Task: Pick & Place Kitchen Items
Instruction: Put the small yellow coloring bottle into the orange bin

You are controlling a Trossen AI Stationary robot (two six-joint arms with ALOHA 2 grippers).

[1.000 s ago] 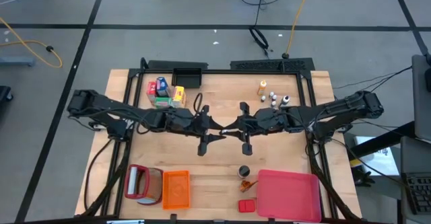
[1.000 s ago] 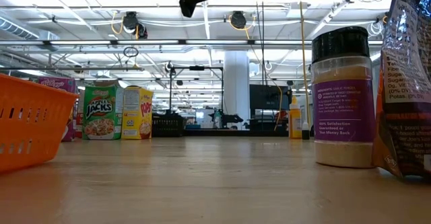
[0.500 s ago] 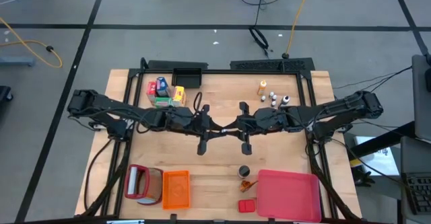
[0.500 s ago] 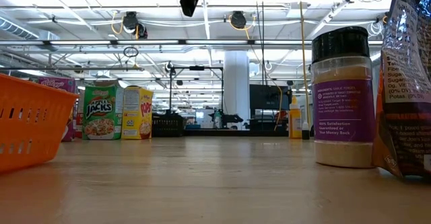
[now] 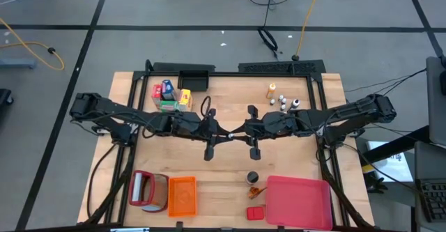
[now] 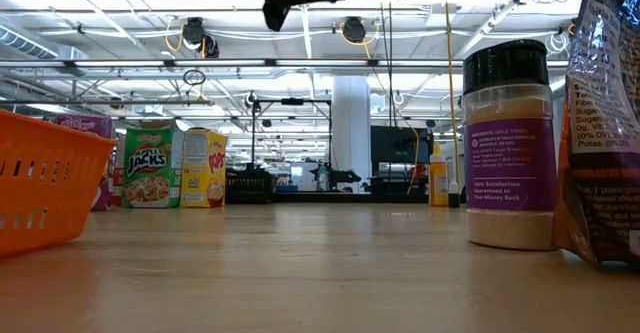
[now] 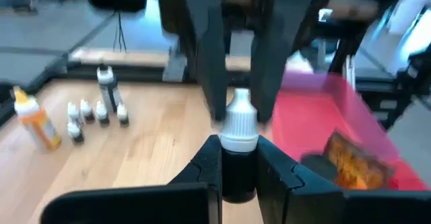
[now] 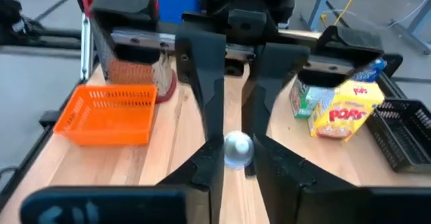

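Two hands meet on one tiny white-capped bottle (image 7: pixel 238 126), in mid-air over the centre of the surface (image 5: pixel 230 93).
We see the left hand (image 7: pixel 239 158) clamped on the bottle's dark body; whether the right hand (image 8: pixel 237 158) grips the cap, we cannot tell. Our call: confirm one firm hold before the other releases, then draw straight apart.

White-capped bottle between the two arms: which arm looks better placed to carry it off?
Probably the left. The left gripper clamps the bottle by its dark body; the right gripper only meets its cap.
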